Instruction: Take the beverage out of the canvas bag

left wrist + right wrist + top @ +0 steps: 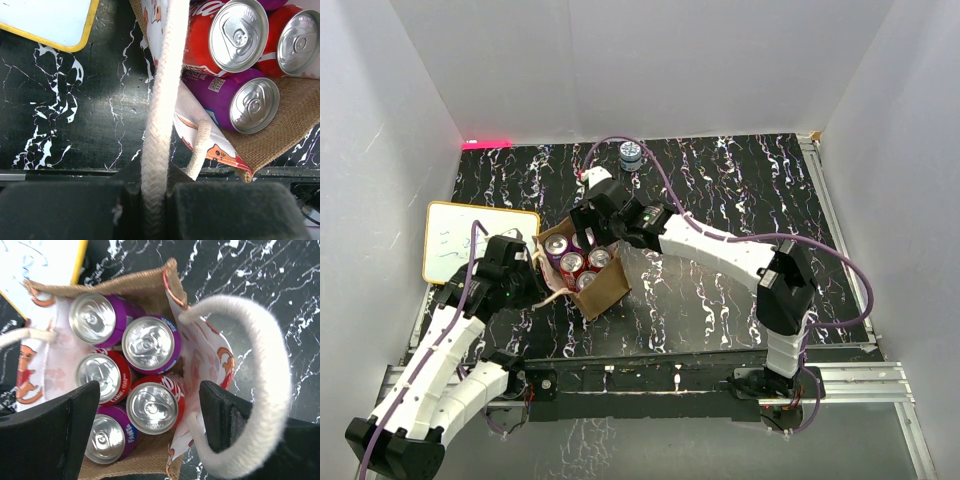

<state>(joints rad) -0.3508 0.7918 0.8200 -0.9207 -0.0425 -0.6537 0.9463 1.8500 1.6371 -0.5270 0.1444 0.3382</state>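
The tan canvas bag (603, 290) stands open at the table's near left and holds several red and purple soda cans (572, 263). My left gripper (534, 277) is shut on one cream rope handle (159, 125) at the bag's left side, pulling it taut. My right gripper (592, 228) hovers open over the bag's mouth. In the right wrist view, my right gripper (150, 412) has its jaws wide apart astride a red can (152, 407). Its right finger (222, 415) stands by the other rope handle (267, 390), outside the bag's lining.
A white writing board (472, 240) with a yellow edge lies left of the bag. A lone blue-grey can (631, 155) stands at the back of the black marbled table (740, 190). White walls enclose three sides.
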